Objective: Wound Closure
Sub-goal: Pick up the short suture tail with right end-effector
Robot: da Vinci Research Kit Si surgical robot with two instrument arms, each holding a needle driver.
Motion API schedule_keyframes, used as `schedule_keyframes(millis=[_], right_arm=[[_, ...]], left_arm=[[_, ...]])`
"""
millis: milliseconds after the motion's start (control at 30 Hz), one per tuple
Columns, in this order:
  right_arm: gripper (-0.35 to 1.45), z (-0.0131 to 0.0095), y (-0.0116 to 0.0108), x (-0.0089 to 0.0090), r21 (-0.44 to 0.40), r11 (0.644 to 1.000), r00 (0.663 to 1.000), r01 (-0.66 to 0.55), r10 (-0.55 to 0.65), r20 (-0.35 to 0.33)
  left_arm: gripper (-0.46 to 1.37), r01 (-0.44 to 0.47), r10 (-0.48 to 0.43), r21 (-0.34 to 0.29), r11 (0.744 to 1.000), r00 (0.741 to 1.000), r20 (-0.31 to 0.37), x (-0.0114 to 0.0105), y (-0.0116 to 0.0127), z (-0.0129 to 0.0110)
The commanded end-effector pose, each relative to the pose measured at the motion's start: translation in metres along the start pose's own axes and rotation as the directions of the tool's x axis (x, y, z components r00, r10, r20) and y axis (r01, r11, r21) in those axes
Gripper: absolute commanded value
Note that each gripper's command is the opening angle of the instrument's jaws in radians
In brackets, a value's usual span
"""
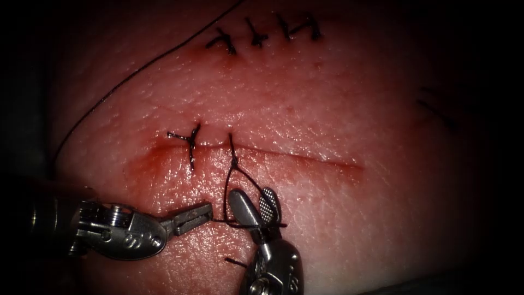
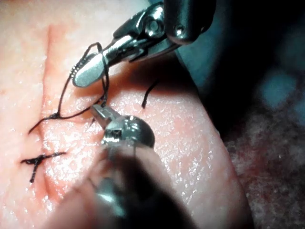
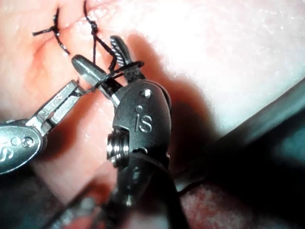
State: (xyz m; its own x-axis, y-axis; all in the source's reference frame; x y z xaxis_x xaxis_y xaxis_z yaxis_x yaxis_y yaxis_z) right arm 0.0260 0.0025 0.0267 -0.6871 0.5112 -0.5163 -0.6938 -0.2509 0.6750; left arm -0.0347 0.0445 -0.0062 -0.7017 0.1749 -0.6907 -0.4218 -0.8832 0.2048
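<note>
Nearest the endoscope: right tool [image 1: 261, 210], entering from the near edge just right of centre, jaws spread apart and pointing away toward the cut. Thread [image 1: 236, 180] is wound around these jaws; nothing is clamped between them. Same tool in its own wrist view [image 3: 104, 61], jaws apart, strand crossing in front of them.

Left tool [image 1: 201, 213]: enters from the near left, lying almost level, tip pointing right toward the right tool. Jaws closed; a short dark strand runs from their tip to the loop on the right tool, so it appears to grip the thread end. Also seen in the left wrist view [image 2: 99, 110], tip at the strand.

Thread, second stitch: rises from a small knot at the cut [image 1: 295, 154], hangs as a narrow loop toward the near side, ends around the right tool's jaws. Long axis of loop runs far to near. Both tool tips lie on the near side of the cut, just beside each other, the left tool's tip to the left of the loop.

Finished stitch [image 1: 191, 139]: across the cut, left of the loop.

Free strand [image 1: 136, 71]: trails to the far left over the tissue [image 1: 338, 98].

Row of older stitches [image 1: 262, 34]: far side.

Needle: cannot be made out.
</note>
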Motion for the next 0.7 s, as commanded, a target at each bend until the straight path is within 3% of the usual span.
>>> schedule_keyframes(millis=[33,200,467,533,567,700], right_arm=[[0.3,0.0,-0.0001,0.0,0.001,1.0,1.0,0.018,-0.018,-0.001],[0.1,0.0001,-0.0008,0.0005,0.011,0.999,0.999,0.048,-0.048,-0.01],[0.11,0.0001,-0.0013,0.0013,0.012,0.995,0.995,0.102,-0.102,-0.017],[0.27,0.0002,-0.0011,0.0015,0.009,0.994,0.994,0.108,-0.108,-0.018],[0.44,0.0003,-0.001,0.0016,0.006,0.994,0.994,0.108,-0.108,-0.02],[0.52,0.0005,-0.0009,0.0019,0.004,0.993,0.993,0.12,-0.12,-0.019]], left_arm=[[-0.35,0.001,-0.001,-0.007,1.0,1.0,0.0,0.0,0.0,0.0],[-0.35,0.002,-0.002,-0.005,1.0,1.0,0.002,0.0,-0.0001,0.0003],[-0.35,0.003,-0.003,-0.005,1.0,1.0,0.001,0.0,-0.0002,0.0005],[-0.35,-0.002,0.002,-0.006,1.0,1.0,0.0,0.0001,-0.0002,0.0005],[-0.35,-0.002,0.002,-0.006,1.0,1.0,0.001,0.0001,-0.0002,0.0005],[-0.35,-0.001,0.001,-0.007,1.0,1.0,0.0,0.0002,-0.0001,0.0006]])
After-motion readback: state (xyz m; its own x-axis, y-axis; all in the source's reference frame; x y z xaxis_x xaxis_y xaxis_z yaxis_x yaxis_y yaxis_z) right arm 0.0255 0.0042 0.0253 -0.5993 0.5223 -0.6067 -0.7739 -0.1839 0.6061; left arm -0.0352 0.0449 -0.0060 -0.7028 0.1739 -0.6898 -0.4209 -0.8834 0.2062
